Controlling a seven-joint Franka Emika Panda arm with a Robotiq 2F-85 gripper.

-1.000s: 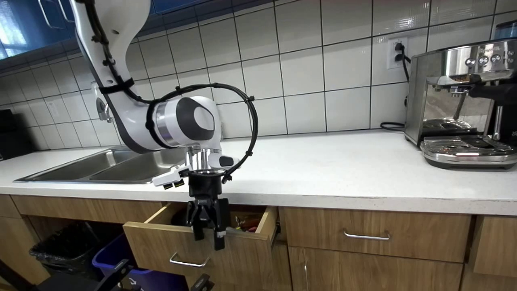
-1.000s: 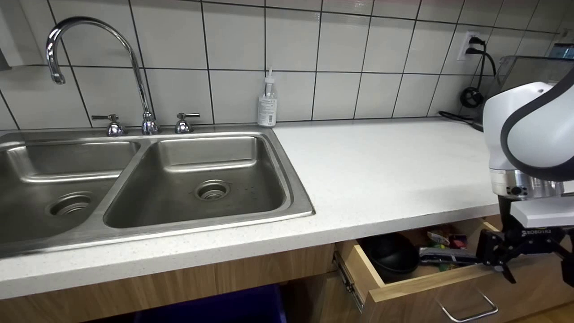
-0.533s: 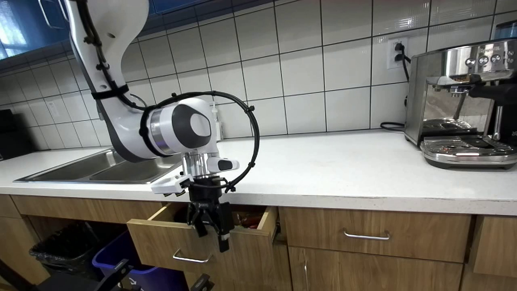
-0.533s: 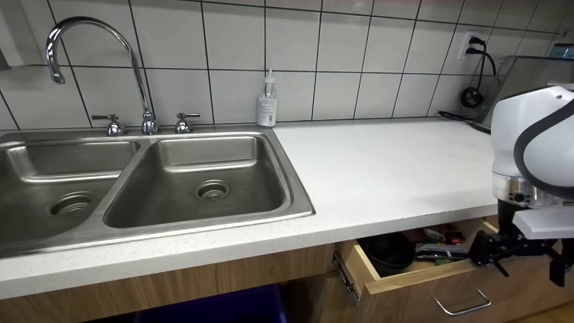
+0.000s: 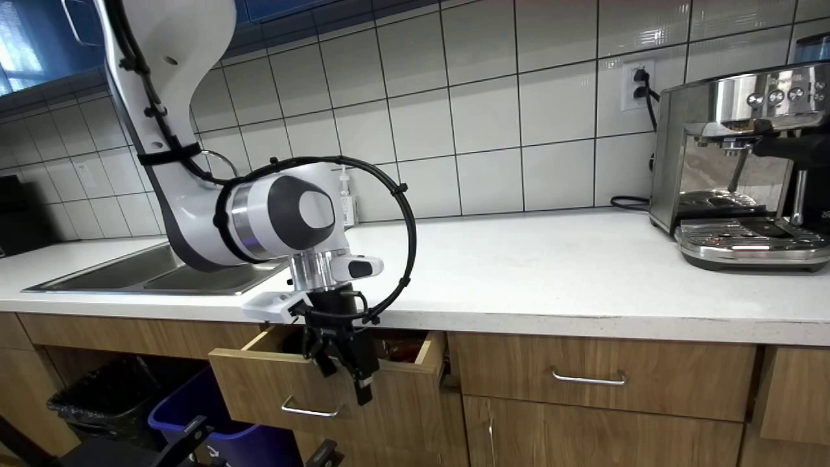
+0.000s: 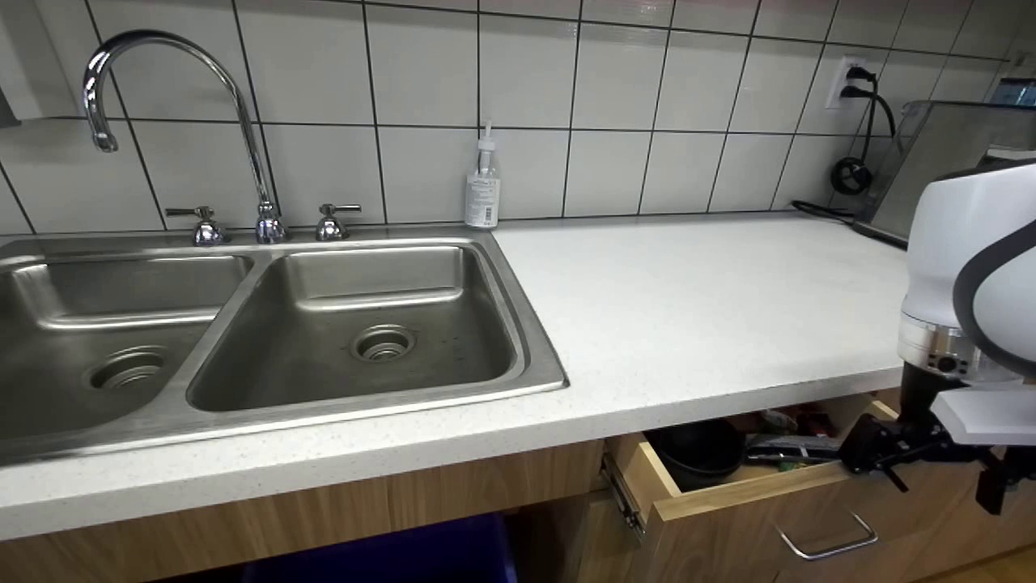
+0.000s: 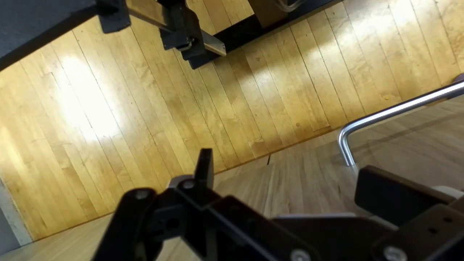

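Observation:
My gripper [image 5: 345, 381] stands open just at the front of a wooden drawer [image 5: 259, 383], tilted, with nothing between its fingers. In the wrist view the gripper [image 7: 290, 177] has its fingers wide apart over the wood front, and the drawer's silver handle [image 7: 398, 108] lies beyond one finger. The drawer is partly pulled out. In an exterior view the gripper [image 6: 943, 488] overlaps the drawer's top edge [image 6: 753, 490]; it looks pressed against the front, though the contact itself is hidden. Inside the drawer are a black bowl [image 6: 700, 453] and a dark packet [image 6: 789, 448].
Above the drawer runs the white countertop [image 5: 519, 272], its edge close to the arm. A double sink [image 6: 372, 324], a soap bottle [image 6: 483, 190] and an espresso machine [image 5: 746, 175] stand there. Below are a blue bin [image 5: 240, 441] and a black-lined bin [image 5: 110, 402].
The drawer has slid a little inward. My gripper has moved with it, dipping and tilting more, and the arm has sunk slightly. The jaws have stayed open.

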